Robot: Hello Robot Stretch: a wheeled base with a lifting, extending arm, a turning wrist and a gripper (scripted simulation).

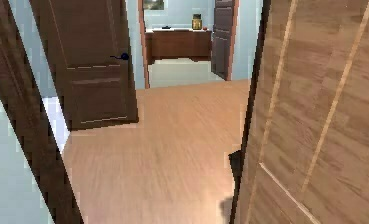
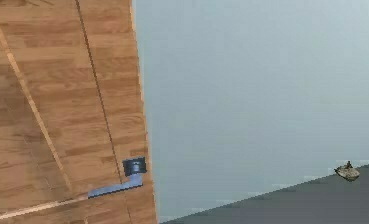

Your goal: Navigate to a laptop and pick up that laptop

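Fwd view: a light wood door (image 1: 312, 130) stands close in the foreground at the right, its grain and panel lines running steeply up the pic. At the left edge a dark brown door frame (image 1: 27, 130) slants across the near corner. Between them lies a light wood floor (image 1: 162, 150), running back toward the rear wall. A dark brown panelled door (image 1: 87, 60) stands swung in at upper left, w/ a small dark handle (image 1: 124, 57) on its right edge. Right of it a doorway opens into a further room w/ a paler floor (image 1: 177, 72). Against that room's back wall sits a brown worktop (image 1: 179, 44), w/ a small yellowish object (image 1: 196, 21) on top, too small to name. A second dark door (image 1: 223, 40) stands at the right side of that opening. Arm side view: the same kind of light wood door (image 2: 62, 110) takes up the left part, leaning in the pic. Low on its right edge there is a dark square plate (image 2: 137, 166), and just below it a grey metal lever handle (image 2: 117, 188) pointing left. Right of the door is a plain pale blue-grey wall (image 2: 262, 90). Along the bottom right runs a strip of dark grey floor (image 2: 292, 205). A small tan-brown blob (image 2: 347, 171) sits on it near the right edge, by the wall's base; can't tell what it is. Tool: whether spread, pressed together or on anything, can't tell. Laptop: where it is, can't tell from these views.
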